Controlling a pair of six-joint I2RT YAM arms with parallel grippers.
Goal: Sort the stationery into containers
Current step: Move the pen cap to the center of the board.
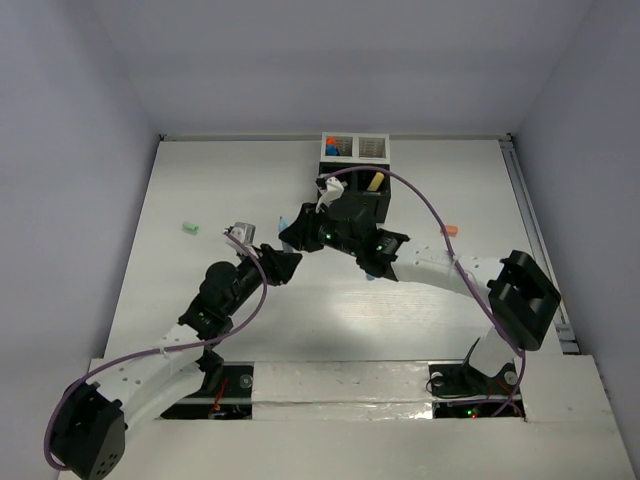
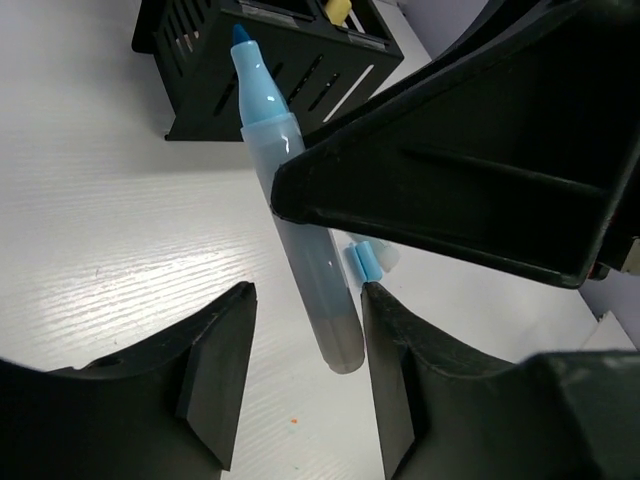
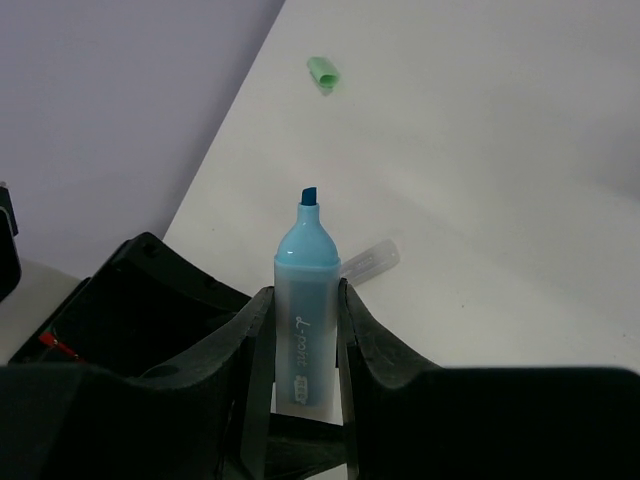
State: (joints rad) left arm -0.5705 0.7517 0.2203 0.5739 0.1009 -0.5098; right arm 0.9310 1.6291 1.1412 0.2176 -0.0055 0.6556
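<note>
My right gripper (image 3: 303, 300) is shut on the barrel of an uncapped pale blue highlighter (image 3: 306, 300), tip pointing away from it. In the left wrist view the same highlighter (image 2: 300, 250) hangs above the table. Its rear end sits between the fingers of my left gripper (image 2: 306, 305), which is open: the right finger (image 2: 392, 370) is close to the barrel and there is a gap to the left finger (image 2: 215, 375). The two grippers meet just in front of the containers, a black organizer (image 1: 358, 200) joined to a white one (image 1: 355, 148). A yellow item (image 2: 338, 10) stands in the black part.
A translucent cap (image 3: 370, 258) lies on the table below the highlighter. A green cap (image 1: 189, 227) lies at the left and a small orange piece (image 1: 448, 230) at the right. The black organizer's slotted wall (image 2: 270, 70) is close behind the highlighter's tip.
</note>
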